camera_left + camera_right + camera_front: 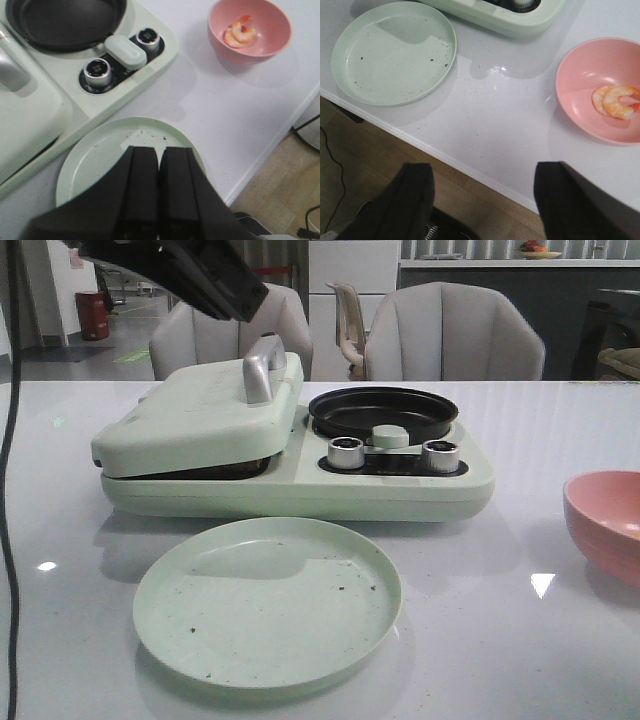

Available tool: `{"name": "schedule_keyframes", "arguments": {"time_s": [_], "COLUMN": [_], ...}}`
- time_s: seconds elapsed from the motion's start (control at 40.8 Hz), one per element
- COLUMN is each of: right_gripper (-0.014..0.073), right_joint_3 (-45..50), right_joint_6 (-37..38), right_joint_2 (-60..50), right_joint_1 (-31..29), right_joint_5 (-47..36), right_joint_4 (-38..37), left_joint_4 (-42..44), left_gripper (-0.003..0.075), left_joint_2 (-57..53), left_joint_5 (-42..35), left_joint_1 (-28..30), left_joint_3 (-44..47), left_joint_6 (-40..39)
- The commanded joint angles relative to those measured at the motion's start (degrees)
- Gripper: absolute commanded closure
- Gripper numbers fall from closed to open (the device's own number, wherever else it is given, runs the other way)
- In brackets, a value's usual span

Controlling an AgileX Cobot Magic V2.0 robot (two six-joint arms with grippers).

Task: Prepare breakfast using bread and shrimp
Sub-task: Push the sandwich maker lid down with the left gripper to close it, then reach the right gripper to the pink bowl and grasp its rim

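No bread shows in any view. Two pale orange-pink shrimp (615, 101) lie in a pink bowl (580, 75) on the right of the table; they also show in the left wrist view (240, 33). The pale green breakfast maker (400, 485) has its lid (200, 415) down and an empty black pan (383, 410). My left gripper (160, 152) is shut and empty, held high. My right gripper (484, 170) is open and empty, over the table's front edge, short of the bowl.
The green plate (268, 600) with dark crumbs sits in front of the maker. Two silver knobs (345, 451) face the front. The pink bowl (610, 520) is at the right edge. Chairs stand behind the table. My left arm (190, 270) hangs above the lid handle (262, 368).
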Motion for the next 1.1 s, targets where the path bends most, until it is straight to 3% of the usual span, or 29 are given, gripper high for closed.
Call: {"name": "schedule_keyframes", "arguments": {"time_s": [0.0,0.245,0.785,1.079], "right_gripper": [0.0058,0.0058,0.0058,0.0058], "right_joint_3": [-1.6,-1.6,-1.6,-1.6], "right_joint_6": [-0.1,-0.1,-0.1,-0.1], "right_joint_2": [-0.1,-0.1,-0.1,-0.1], "right_joint_1": [-0.3,-0.3,-0.3,-0.3], "right_joint_5": [-3.0,-3.0,-3.0,-10.1], "right_joint_4": [0.3,0.3,0.2,0.2], "left_joint_4": [3.1,21.0,21.5,21.5], "left_gripper": [0.0615,0.0615,0.062,0.062], "left_joint_2": [-4.4,-11.1,-14.6,-14.6], "left_joint_5": [-2.1,5.6,7.4,7.4], "left_joint_1": [-1.6,-1.6,-1.6,-1.6], "left_joint_3": [0.3,2.2,3.3,3.3], "left_joint_6": [-4.9,-22.8,-23.3,-23.3]}}
